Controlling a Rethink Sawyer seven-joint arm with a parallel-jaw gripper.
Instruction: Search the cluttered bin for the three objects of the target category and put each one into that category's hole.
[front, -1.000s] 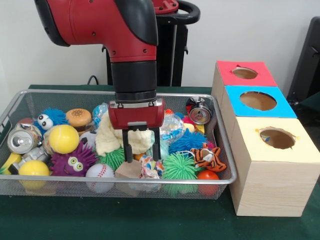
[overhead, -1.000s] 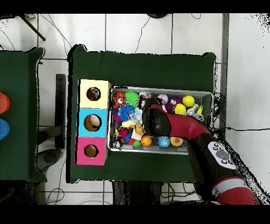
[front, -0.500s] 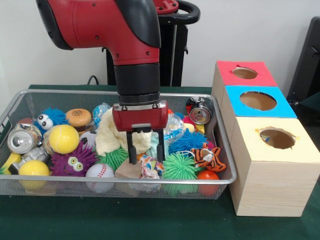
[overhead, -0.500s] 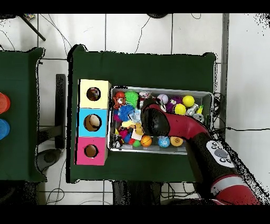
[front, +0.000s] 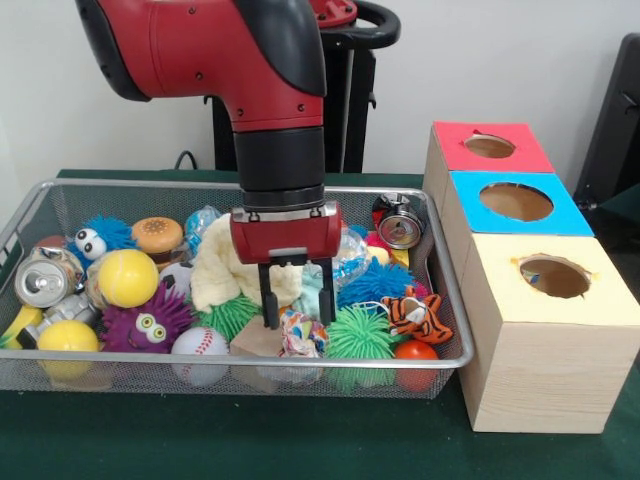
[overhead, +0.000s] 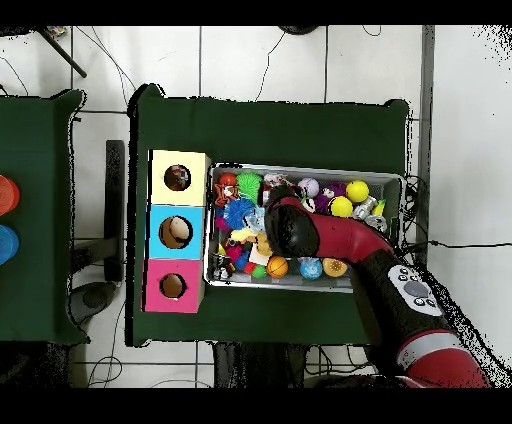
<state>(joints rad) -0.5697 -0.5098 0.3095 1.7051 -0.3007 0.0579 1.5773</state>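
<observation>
— Where are you now?

— My arm (front: 250, 90) fills the top middle of the front picture. Below it sits the wire bin (front: 448, 290), full of toys. At the right stand the three boxes with holes: red (front: 490, 147), blue (front: 517, 202) and yellow (front: 553, 277).

— What are you doing?

— I think I'm still searching. My gripper (front: 297, 318) hangs low in the middle of the bin with its fingers wide open and nothing held. Its tips are just above a crumpled patterned thing (front: 301, 333), beside the green spiky ball (front: 357, 333).

— Next?

— Go down, squeeze, lift, then pick a hole.

— Any words to read?

— None I can read.
</observation>
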